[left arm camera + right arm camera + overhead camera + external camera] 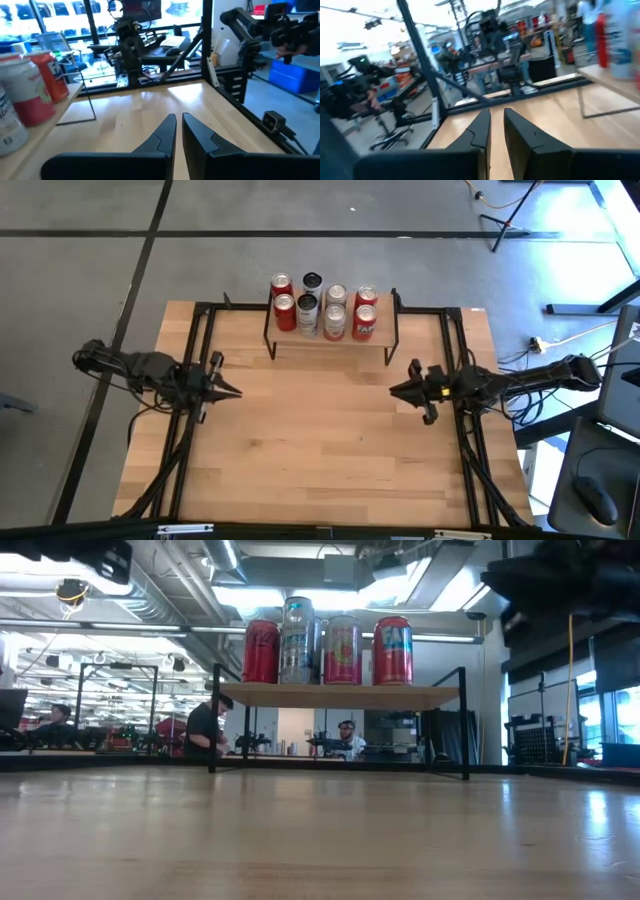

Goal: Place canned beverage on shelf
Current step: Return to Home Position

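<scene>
The shelf (332, 344) stands at the far edge of the counter (320, 460), midway along it, and it is full: eight cans (322, 306) upright in two rows of four, packed side by side. From counter level the near row reads red can (261, 651), silver-blue can (297, 640), pink can (342, 650) and another red can (393, 650). The silver-blue one stands a little taller than its neighbours.

The shelf is a thin slab of pale wood on slim black metal legs (465, 725), with open space beneath it. The cans are smooth metal cylinders with shiny tops. The counter is light wood too, with visible grain, and black rails (200, 360) run along both sides.

The left claw (232, 392) hovers over the left side of the counter, pointing inward. Its two dark, wedge-shaped fingers (160, 137) are drawn together to a thin slit and hold nothing. The right claw (396, 391) mirrors it on the right side, also narrowed to a slit and holding nothing. Both are well apart from the shelf and from each other, so the middle and the near half of the counter lie open between them.

Beyond the counter a person (208, 726) sits in the room.
</scene>
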Robot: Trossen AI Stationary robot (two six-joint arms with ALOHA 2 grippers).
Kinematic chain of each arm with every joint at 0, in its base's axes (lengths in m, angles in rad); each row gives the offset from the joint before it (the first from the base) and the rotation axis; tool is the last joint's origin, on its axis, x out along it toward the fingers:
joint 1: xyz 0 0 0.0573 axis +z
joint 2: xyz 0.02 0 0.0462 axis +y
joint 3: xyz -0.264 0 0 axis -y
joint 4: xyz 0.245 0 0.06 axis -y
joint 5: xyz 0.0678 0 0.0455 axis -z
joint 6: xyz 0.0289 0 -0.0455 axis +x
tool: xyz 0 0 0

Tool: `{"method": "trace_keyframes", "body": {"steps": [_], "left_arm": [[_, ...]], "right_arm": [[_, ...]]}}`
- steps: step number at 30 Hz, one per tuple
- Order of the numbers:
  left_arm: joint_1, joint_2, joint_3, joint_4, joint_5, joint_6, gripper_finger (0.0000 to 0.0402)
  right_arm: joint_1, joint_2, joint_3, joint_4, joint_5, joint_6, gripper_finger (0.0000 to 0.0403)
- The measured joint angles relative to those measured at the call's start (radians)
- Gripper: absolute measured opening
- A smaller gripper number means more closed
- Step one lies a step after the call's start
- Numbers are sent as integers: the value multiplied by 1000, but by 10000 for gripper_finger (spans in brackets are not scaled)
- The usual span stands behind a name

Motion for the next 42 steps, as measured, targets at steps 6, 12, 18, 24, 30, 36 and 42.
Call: {"method": "trace_keyframes", "body": {"steps": [6,12,18,24,30,36,42], "left_arm": [[0,-38,-74,84,-21,8,18],[0,-125,-157,97,-45,-38,18],[0,-260,-244,141,-16,-43,18],[6,-268,-336,254,51,-48,18],[42,-262,-406,361,65,-45,18],[70,-266,-407,309,64,-44,18],[69,-266,-407,312,61,-43,18]], "right_arm": [[0,-206,-129,-17,56,-11,42],[0,-357,-129,-189,70,-42,42],[0,-444,-129,-260,47,-67,42],[0,-475,-129,-282,19,-92,42],[1,-474,-129,-295,56,-105,42],[0,-475,-129,-386,4,-91,42],[0,-540,-129,-512,-11,-72,42]]}}
